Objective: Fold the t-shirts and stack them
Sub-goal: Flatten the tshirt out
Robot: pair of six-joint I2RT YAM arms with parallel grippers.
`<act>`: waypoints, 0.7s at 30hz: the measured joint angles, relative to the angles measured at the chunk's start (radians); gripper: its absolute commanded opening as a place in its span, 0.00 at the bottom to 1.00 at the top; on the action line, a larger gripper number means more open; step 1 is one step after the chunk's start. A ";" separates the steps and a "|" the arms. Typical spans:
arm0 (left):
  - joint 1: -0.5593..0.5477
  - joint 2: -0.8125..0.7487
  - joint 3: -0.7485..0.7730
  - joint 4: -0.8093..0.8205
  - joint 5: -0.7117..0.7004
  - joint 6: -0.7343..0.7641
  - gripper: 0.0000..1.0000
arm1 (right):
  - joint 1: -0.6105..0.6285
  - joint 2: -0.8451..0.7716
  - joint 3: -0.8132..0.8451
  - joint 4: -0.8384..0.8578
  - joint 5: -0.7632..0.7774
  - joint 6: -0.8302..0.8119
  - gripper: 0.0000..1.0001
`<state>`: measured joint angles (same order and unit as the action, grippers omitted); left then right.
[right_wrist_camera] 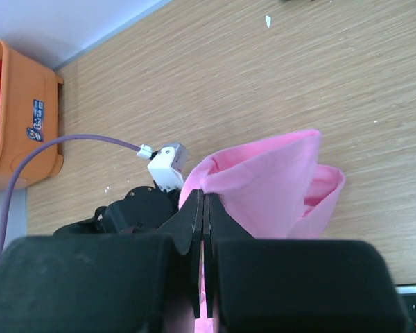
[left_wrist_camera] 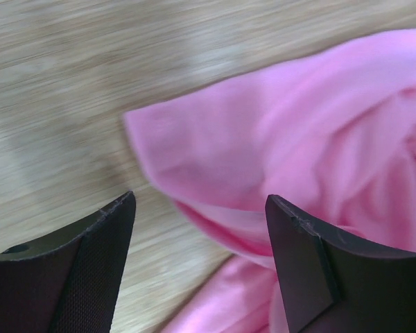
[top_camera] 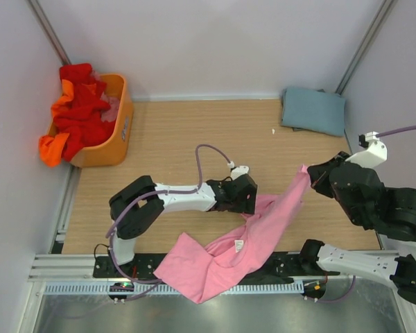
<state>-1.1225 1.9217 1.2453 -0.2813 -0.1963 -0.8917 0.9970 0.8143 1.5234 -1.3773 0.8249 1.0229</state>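
Nearest me, the pink t-shirt (top_camera: 215, 260) lies bunched, its lowest part drooping off the near edge of the table (top_camera: 180, 132). At the shirt's left side my left gripper (left_wrist_camera: 200, 201) stands wide with nothing between its fingers, aimed at a loose fold. At the shirt's upper right tip my right gripper (right_wrist_camera: 203, 201) is clamped tight on the cloth and holds it lifted.

I judge the step to be spreading the shirt flat. To do it well I should close the left on one edge only, not a doubled fold, then draw both ends apart.

Far right of the pink shirt lies one folded grey-blue t-shirt (top_camera: 313, 111). Far left is one orange basket (top_camera: 123, 128) heaped with red t-shirts (top_camera: 83, 104) and orange cloth (top_camera: 53, 147). I cannot count them.
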 measured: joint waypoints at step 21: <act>-0.023 0.091 0.116 -0.138 -0.261 0.007 0.47 | 0.000 -0.007 -0.061 0.000 -0.042 0.000 0.01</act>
<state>-1.1450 2.0129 1.3609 -0.4198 -0.4568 -0.8848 0.9970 0.8070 1.4628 -1.3773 0.7830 1.0225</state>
